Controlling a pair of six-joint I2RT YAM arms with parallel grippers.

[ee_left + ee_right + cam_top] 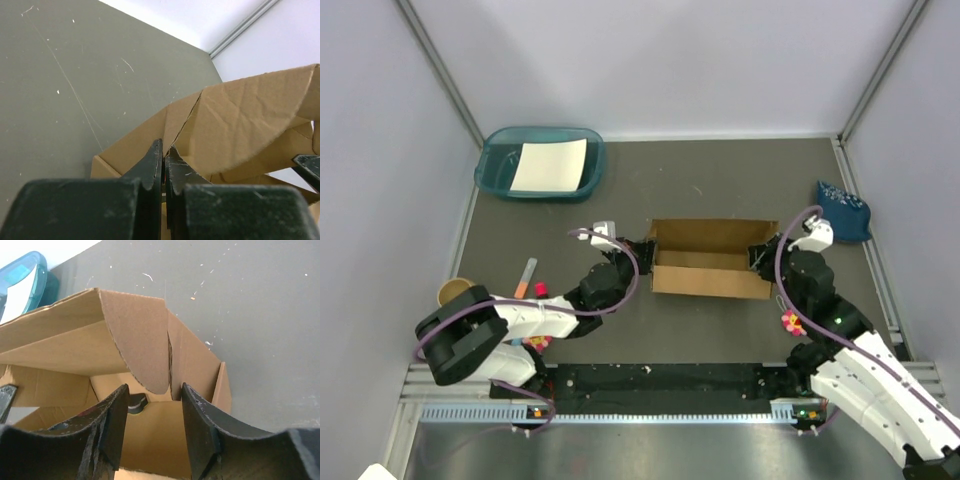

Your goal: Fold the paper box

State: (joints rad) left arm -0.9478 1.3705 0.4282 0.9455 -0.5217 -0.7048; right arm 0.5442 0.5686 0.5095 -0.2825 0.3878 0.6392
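Two end effectors work the paper box [710, 268]. It sits about midway between the table's [720, 175] near and far edges, a little toward the right edge, with its long sides parallel to the near edge.

At the box's left end, the left end effector [163, 156] is closed tight. It looks to be pinching the thin cardboard of the end wall, right below a slit [189, 117] in the board. That is the first risk: a pull or twist from this pinch could tear the cardboard along the slit. It could also crease the wall where no fold line runs. Just beside the pinch, a wide flap [250, 120] bows instead of lying flat, so it could spring outward if nothing bears on it.

At the right end, the right end effector [153, 389] has its fingers partly spread. They straddle a rounded tab [142, 340] without clamping it, so it holds nothing. With only one end gripped, a push from the right could slide or swing the light box across the table rather than fold it. It could also drag the wall out of the left pinch. Driving forward with the tab between the fingers might buckle the tab, or jam it against the side wall instead of tucking it inside.
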